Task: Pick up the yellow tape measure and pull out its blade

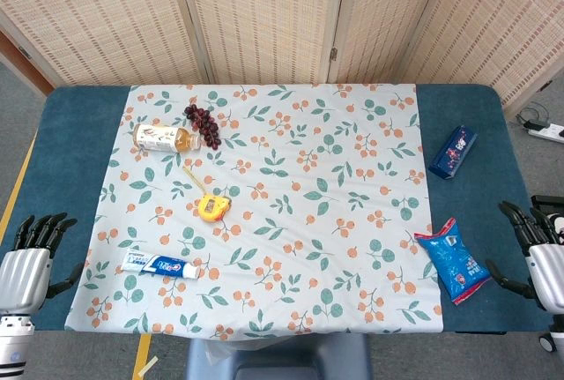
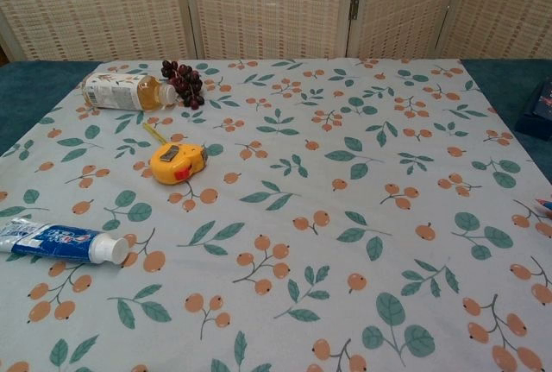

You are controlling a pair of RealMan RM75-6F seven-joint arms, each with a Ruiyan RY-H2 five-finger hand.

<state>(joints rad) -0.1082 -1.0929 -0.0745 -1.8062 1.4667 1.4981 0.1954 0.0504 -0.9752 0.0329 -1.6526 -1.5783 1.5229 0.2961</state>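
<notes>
The yellow tape measure (image 1: 211, 205) lies on the floral cloth, left of the middle, with a short length of its blade (image 1: 196, 176) sticking out toward the far side. The chest view shows the tape measure (image 2: 177, 163) and its blade (image 2: 155, 133) too. My left hand (image 1: 31, 258) hovers at the near left edge of the table, fingers apart, holding nothing. My right hand (image 1: 539, 252) is at the near right edge, also empty with fingers spread. Both hands are far from the tape measure. Neither hand shows in the chest view.
A tea bottle (image 1: 165, 138) lies on its side beside dark grapes (image 1: 203, 123) at the far left. A toothpaste tube (image 1: 162, 264) lies near the front left. A blue snack bag (image 1: 455, 261) and a blue packet (image 1: 453, 152) sit on the right.
</notes>
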